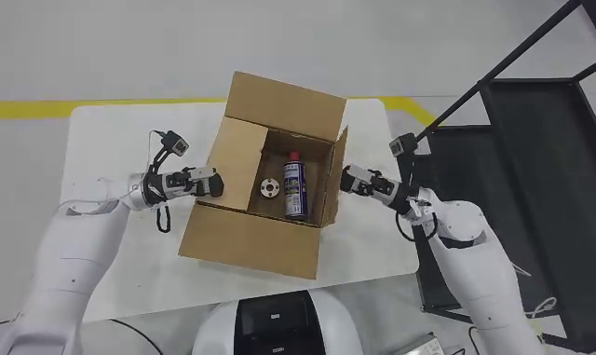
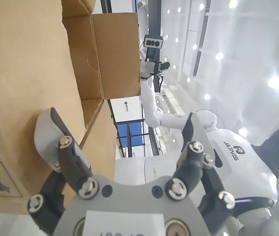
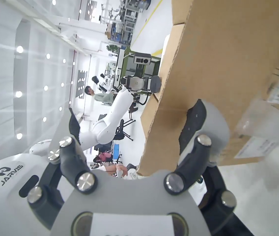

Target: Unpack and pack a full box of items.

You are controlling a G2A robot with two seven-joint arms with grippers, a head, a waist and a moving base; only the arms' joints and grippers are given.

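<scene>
Box on white table — grey floor

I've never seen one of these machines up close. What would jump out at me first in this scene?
The open cardboard box in the middle of the white table draws the eye, with a blue spray can and a small round metal part lying inside. The left claw and the right claw sit open at its opposite side flaps.

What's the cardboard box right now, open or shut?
Open: the cardboard box has its front and back flaps folded outward, and a spray can and a small round part show inside it.
</scene>
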